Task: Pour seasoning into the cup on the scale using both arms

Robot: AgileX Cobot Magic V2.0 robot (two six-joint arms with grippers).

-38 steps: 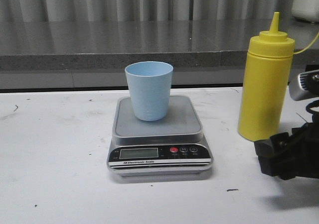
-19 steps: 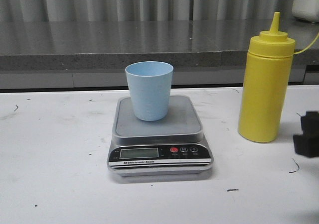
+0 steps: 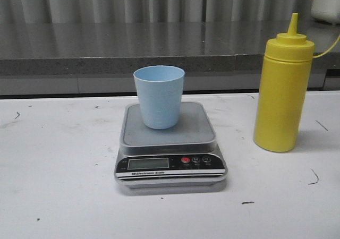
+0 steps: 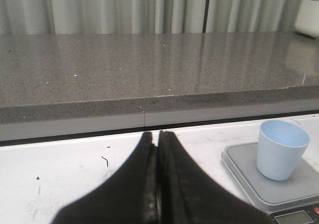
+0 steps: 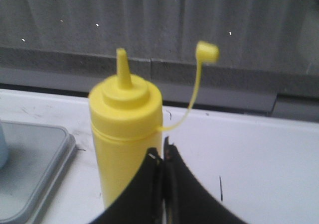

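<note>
The pale blue cup (image 3: 159,96) stands upright on the platform of the silver-grey scale (image 3: 169,145) at the table's middle. The tall yellow seasoning bottle (image 3: 282,85) stands upright to the right of the scale, its nozzle uncapped. No arm shows in the front view. In the left wrist view my left gripper (image 4: 158,136) is shut and empty, left of the scale (image 4: 249,174) and cup (image 4: 281,149). In the right wrist view my right gripper (image 5: 162,154) is shut and empty, just in front of the bottle (image 5: 124,134), whose tethered cap (image 5: 207,51) hangs out to the side.
A dark grey counter ledge (image 3: 106,48) runs along the back of the white table (image 3: 58,159). A white object (image 3: 326,2) sits at the far right on the counter. Small dark marks dot the table surface.
My right arm has pulled back out of the front view to the right; it was beside the bottle's base a second ago. Cup, scale and bottle have not moved.
</note>
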